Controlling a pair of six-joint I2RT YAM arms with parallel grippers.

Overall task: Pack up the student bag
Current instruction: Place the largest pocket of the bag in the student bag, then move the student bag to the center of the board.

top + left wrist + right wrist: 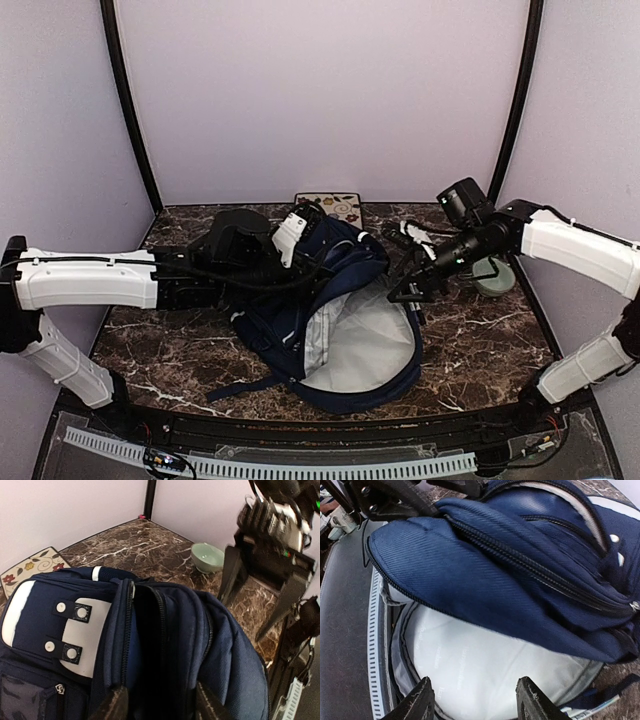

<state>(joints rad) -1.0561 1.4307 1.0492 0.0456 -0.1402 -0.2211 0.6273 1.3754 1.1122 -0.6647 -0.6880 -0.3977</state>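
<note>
Your student bag [350,330] lies unzipped on the worktop [480,340], nothing visibly packed; left fingers [116,705] and right fingers [422,700] stand parted, empty.

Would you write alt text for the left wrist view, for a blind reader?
A navy-blue student bag fills the view, its unzipped top gaping above the left end effector's parted fingers. Behind it, a pale green bowl and a floral mat rest on the marble table.

On table [480,345]: student bag [290,330] central; bowl [207,559] to its right; mat [330,205] behind it.
</note>
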